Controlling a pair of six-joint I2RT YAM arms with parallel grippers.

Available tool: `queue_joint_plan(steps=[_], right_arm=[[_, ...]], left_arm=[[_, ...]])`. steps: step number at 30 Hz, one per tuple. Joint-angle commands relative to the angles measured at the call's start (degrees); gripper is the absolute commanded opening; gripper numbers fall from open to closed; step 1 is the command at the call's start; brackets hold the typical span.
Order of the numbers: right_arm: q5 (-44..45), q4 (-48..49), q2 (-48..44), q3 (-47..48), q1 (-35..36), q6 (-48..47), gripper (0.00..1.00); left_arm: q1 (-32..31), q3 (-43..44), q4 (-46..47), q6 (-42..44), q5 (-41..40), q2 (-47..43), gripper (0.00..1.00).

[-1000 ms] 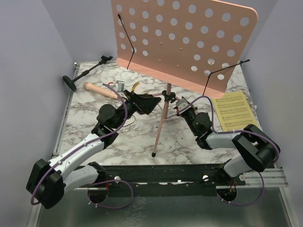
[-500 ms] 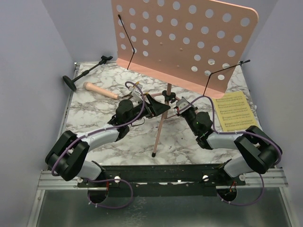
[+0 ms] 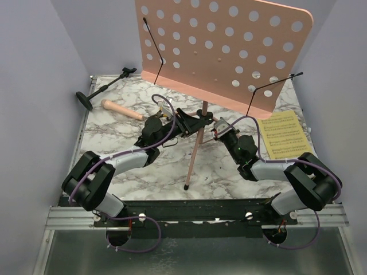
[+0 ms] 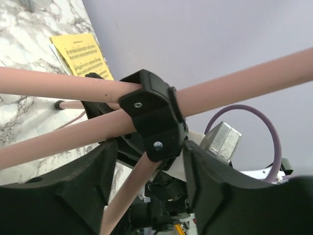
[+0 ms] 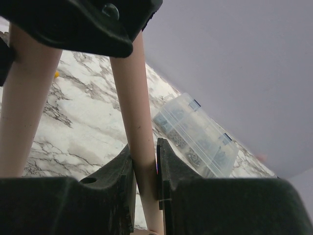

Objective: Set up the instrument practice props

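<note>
The pink perforated music stand [image 3: 223,46] stands mid-table on pink tripod legs [image 3: 194,154]. My left gripper [image 3: 193,122] is open, its fingers [image 4: 68,191] either side of the stand's black leg hub [image 4: 151,115] without closing on it. My right gripper [image 3: 214,127] is shut on one pink leg [image 5: 141,142] just below the hub. A yellow music sheet [image 3: 283,134] lies at the right and shows in the left wrist view [image 4: 83,54]. The black mic stand [image 3: 106,86] lies tipped at the far left, with the pink-beige microphone [image 3: 122,109] beside it.
A clear plastic compartment box [image 5: 198,134] lies on the marble table [image 3: 109,143] beyond the gripped leg. Grey walls close in the left, right and back. A metal rail [image 3: 189,213] runs along the near edge.
My left arm has swung right, bringing its open jaws from left of the stand up to the leg hub. The right arm and the stand have stayed put.
</note>
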Motion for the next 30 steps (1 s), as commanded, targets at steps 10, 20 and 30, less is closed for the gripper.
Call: queue_joint_plan(steps=[10,20,30], right_arm=[[-0.17,-17.15,-2.58,-1.73,-0.56,12.24,0.08],[-0.14,-25.05,-20.7,-5.47,-0.56,28.7,0.69],[-9.62,-20.85,-35.42,-3.61,-0.86,45.89,0.96]], left_arm=[[0.26,-2.83,-1.54,-2.16,-6.28,3.81,0.15],[0.18,-3.49,-7.01,3.89,-6.21,3.72,0.0],[0.0,-1.93,-8.71,5.43,-3.34,5.25,0.0]])
